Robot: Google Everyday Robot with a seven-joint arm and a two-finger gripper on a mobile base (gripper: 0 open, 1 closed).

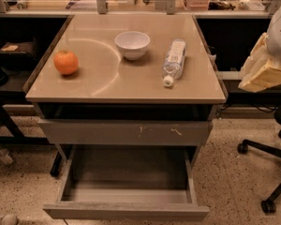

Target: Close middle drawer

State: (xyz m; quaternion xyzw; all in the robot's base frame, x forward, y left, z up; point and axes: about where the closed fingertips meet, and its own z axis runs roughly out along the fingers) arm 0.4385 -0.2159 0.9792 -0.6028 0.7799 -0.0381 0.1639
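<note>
You are looking down on a tan counter (pixel 96 86) with a grey drawer stack beneath it. The middle drawer (pixel 126 211) sits at the lower centre of the frame and is pulled well out toward the bottom edge. Its long tray-like grey inside is exposed, and its flat, handle-less front runs along the bottom of the picture. Directly above it you will find a taller grey front (pixel 107 132) that is pushed in and carries two pale scratches right of its centre. Between that front and the counter top there is a dark gap. On the counter, note an orange (pixel 66 62) at the left, a white bowl (pixel 132 44) at upper centre and a clear plastic bottle (pixel 174 61) lying on its side to the right of the bowl, cap toward the counter's front edge. The gripper (pixel 263 74) is at the right edge of the frame, well above the height of the counter top, well apart from the middle drawer and touching nothing that you can see. You cannot tell whether it is open or closed. A chair base (pixel 271 175) stands at the lower right on the speckled floor.
</note>
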